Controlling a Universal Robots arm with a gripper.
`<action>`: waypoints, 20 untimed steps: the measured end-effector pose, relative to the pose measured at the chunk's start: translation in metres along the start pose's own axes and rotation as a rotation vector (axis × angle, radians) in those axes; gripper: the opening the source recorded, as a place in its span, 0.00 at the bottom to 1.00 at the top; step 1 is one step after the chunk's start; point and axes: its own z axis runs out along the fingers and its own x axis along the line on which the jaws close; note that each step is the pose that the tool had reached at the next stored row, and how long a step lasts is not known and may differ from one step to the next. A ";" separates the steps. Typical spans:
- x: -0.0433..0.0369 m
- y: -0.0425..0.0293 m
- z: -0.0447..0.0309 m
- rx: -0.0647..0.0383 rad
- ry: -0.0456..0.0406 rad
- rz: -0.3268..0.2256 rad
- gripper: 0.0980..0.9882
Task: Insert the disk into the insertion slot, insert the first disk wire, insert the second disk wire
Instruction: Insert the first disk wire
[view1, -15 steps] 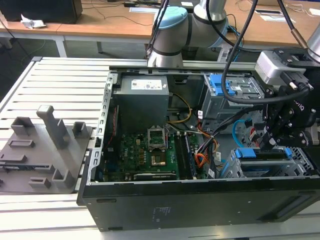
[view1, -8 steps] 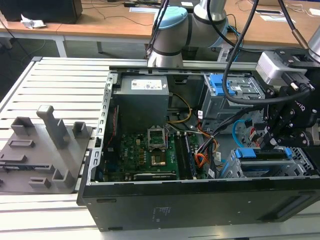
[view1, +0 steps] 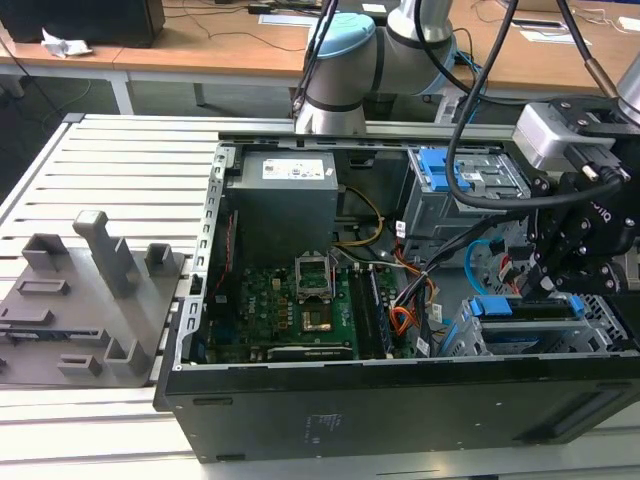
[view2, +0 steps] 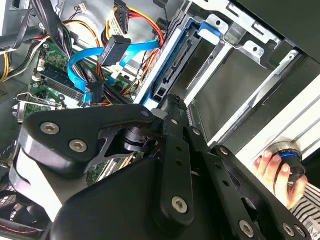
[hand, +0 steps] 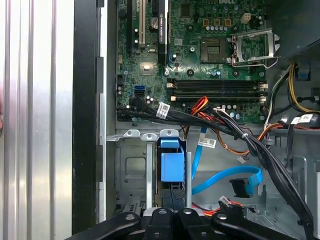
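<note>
The disk (hand: 172, 167) sits in the insertion slot (hand: 131, 170), at the case corner on the exterior view's right. Its blue caddy end shows between the bay's grey metal walls. How fully it is seated cannot be told.

The end effector (hand: 173, 212) stands just at the caddy's end, touching or nearly touching it. It is closed, but whether it has hold of anything cannot be told.

The second disk wire (hand: 225, 177) curves in a light blue loop just beside the slot. Its dark plug (hand: 243, 187) lies loose, apart from the disk. The first disk wire (view2: 150, 27) runs as a red-orange bundle near the blue one. In the second wrist view its dark plug (view2: 122, 10) also hangs clear of the disk.

The motherboard (hand: 200, 50) lies beyond the cables, with 1 open processor socket (hand: 252, 47). A taller grey cage with a blue latch (view1: 440, 175) stands near the slot.

The open computer case (view1: 400, 400) rests on a slatted metal table (view1: 120, 170). A grey fixture (view1: 90, 290) lies right beside the case, at the exterior view's left.

In the second wrist view, a person's hand (view2: 272, 172) outside the case rests on a round dark object with a blue ring (view2: 290, 159).
</note>
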 end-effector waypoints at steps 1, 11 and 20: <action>0.0000 -0.0001 0.0000 0.000 0.0000 0.000 0.08; 0.0001 0.0001 -0.0107 0.000 0.0009 0.000 0.30; -0.0074 0.0005 -0.0217 0.000 0.0010 0.001 0.30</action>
